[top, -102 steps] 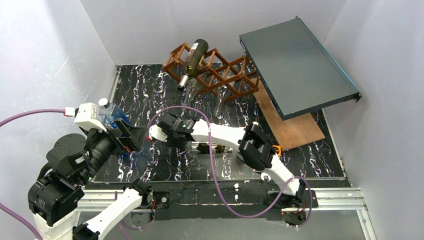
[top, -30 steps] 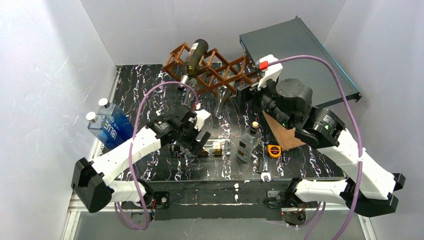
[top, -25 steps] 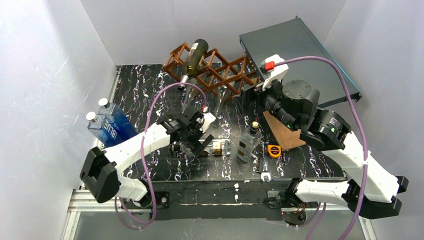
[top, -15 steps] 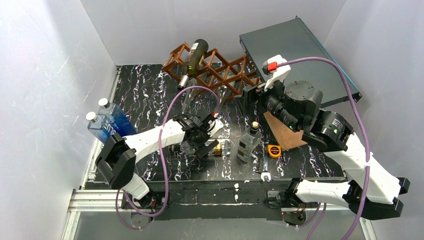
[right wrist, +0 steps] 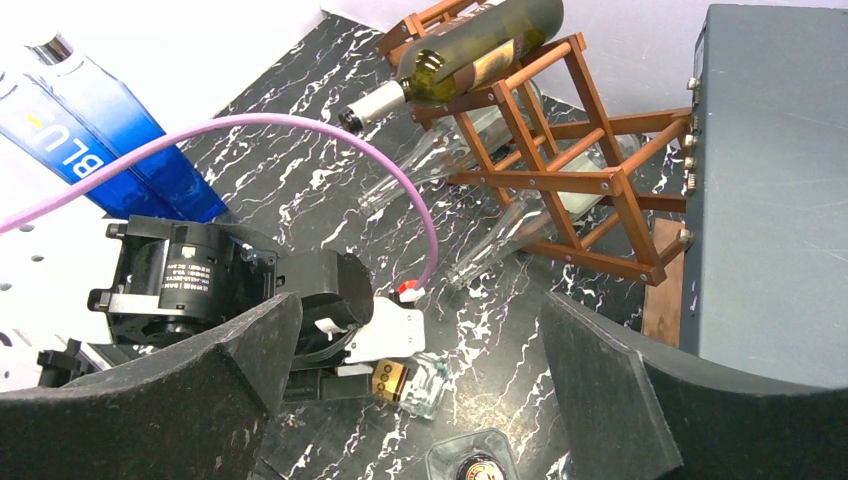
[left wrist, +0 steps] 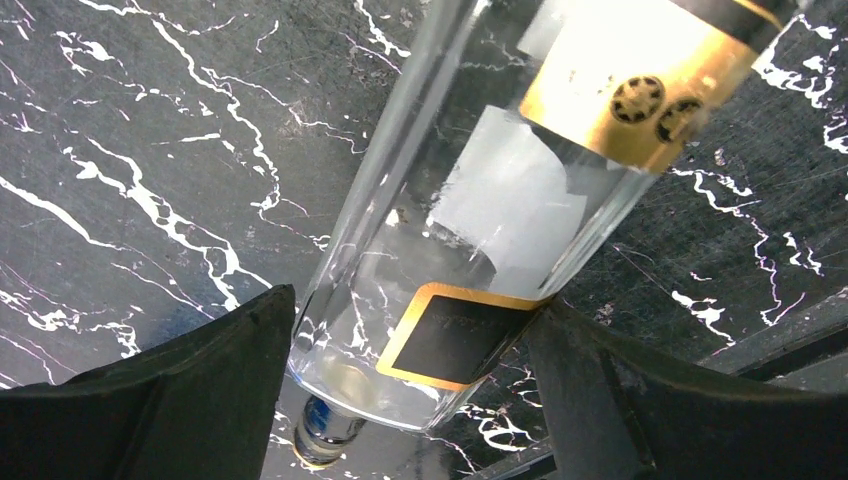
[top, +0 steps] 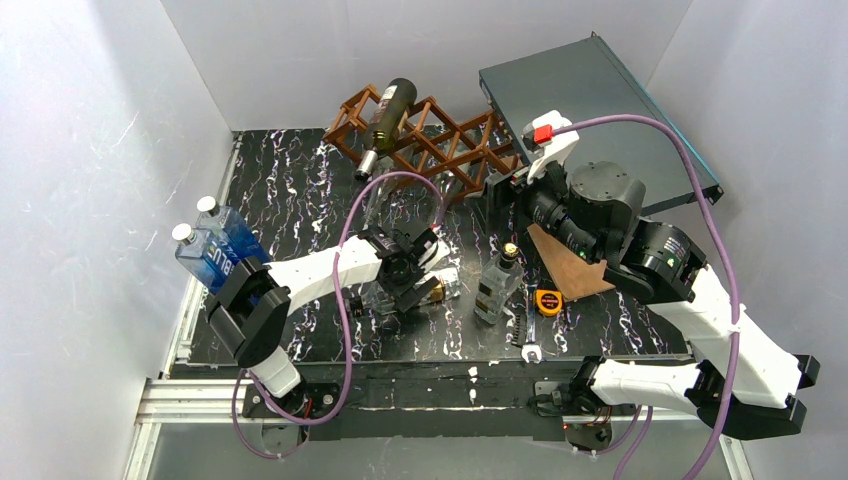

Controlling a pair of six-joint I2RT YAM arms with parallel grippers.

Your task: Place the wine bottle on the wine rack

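Note:
A clear wine bottle (top: 446,287) (left wrist: 500,200) with gold and black labels lies on the black marble table (top: 290,190). My left gripper (top: 405,285) (left wrist: 410,330) is down over it, and both fingers press the glass near the shoulder, so it is shut on the bottle. The reddish-brown wine rack (top: 440,150) (right wrist: 560,180) stands at the back. A dark green bottle (top: 388,112) (right wrist: 480,40) rests on top of it, and two clear bottles (top: 372,200) (right wrist: 500,240) poke out below. My right gripper (top: 503,192) (right wrist: 420,350) hovers beside the rack, open and holding nothing.
Two blue bottles (top: 215,250) (right wrist: 100,140) stand at the left edge. A short clear bottle (top: 497,283) stands upright at centre right, with an orange tape measure (top: 547,300) next to it. A dark grey panel (top: 590,120) leans over a wooden board (top: 580,255) at the back right.
My left arm has reached further right over the lying bottle, and its jaws have closed in onto the glass. The right arm has barely moved.

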